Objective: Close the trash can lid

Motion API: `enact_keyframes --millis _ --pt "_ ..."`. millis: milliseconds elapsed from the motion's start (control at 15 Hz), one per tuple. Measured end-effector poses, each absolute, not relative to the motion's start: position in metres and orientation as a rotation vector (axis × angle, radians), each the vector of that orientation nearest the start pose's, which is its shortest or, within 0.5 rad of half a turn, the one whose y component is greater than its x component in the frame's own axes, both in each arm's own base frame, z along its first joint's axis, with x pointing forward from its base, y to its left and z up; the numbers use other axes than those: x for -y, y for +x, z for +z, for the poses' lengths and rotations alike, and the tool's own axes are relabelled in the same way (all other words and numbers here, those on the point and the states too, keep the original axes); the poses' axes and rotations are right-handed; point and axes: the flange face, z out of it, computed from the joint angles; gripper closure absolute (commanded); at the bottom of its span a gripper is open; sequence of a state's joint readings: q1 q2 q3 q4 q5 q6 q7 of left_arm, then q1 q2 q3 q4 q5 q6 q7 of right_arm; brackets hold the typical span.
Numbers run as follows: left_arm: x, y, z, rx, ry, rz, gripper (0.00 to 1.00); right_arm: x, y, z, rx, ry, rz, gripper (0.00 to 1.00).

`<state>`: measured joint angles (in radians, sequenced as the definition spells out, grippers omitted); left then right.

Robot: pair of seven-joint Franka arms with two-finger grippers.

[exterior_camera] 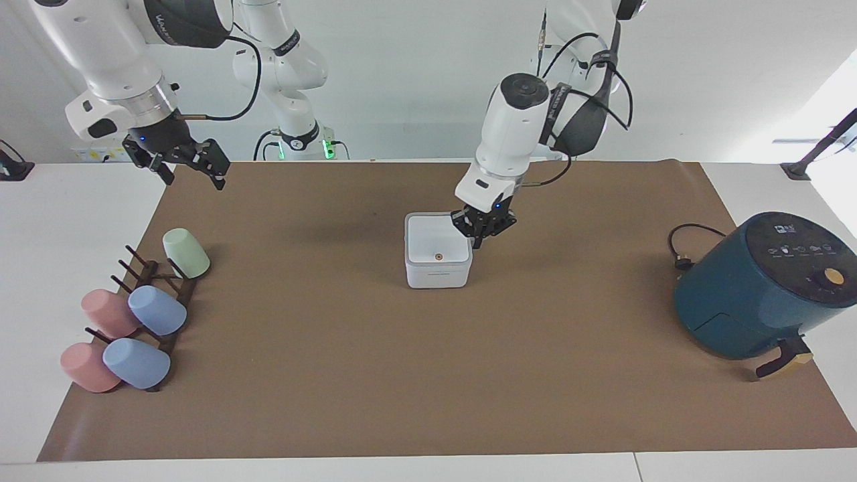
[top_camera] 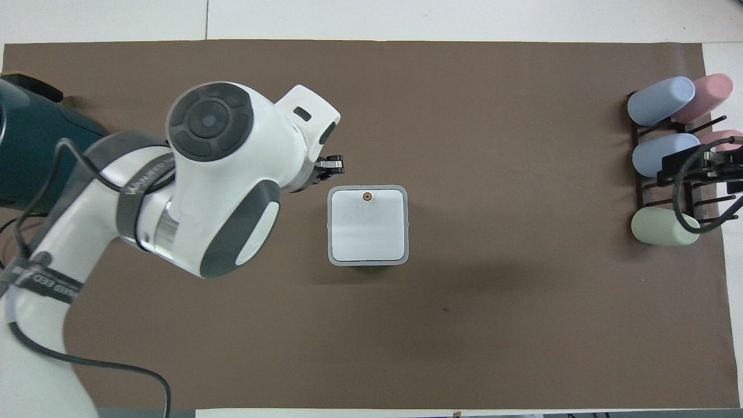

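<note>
The small white trash can (exterior_camera: 437, 273) stands mid-mat, also in the overhead view (top_camera: 367, 258). Its white lid (exterior_camera: 435, 245) lies flat and shut on top, with the orange-brown dot (top_camera: 367, 196) on the edge farther from the robots. My left gripper (exterior_camera: 477, 239) is shut and empty. It hangs just off the can's corner toward the left arm's end, clear of the lid; its tip shows in the overhead view (top_camera: 332, 166). My right gripper (exterior_camera: 192, 169) is open and waits high over the mat's corner above the cup rack.
A dark teal air fryer (exterior_camera: 760, 288) stands at the left arm's end, its black cable (exterior_camera: 684, 249) on the mat beside it. A dark rack (exterior_camera: 161, 304) with several pastel cups sits at the right arm's end.
</note>
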<state>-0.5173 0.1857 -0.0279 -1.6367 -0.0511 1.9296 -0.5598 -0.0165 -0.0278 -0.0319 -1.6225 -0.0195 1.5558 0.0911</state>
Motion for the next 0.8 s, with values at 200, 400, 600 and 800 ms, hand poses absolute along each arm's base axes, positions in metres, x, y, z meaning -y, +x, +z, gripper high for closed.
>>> enact_keyframes --millis 200,400,600,800 --pt "0.24 0.548 0.563 -0.02 -3.215 -0.067 0.0 0.029 0.543 0.614 -0.22 -3.153 0.061 0.0" --pt "0.131 0.553 0.595 -0.127 -3.195 -0.024 0.0 0.029 0.543 0.614 -0.22 -3.153 0.061 0.0" --pt "0.053 0.547 0.613 -0.159 -3.189 0.003 0.0 0.029 0.543 0.614 -0.22 -3.153 0.061 0.0" --pt "0.038 0.539 0.621 -0.16 -3.159 0.051 0.0 0.029 0.543 0.614 -0.22 -3.153 0.061 0.0"
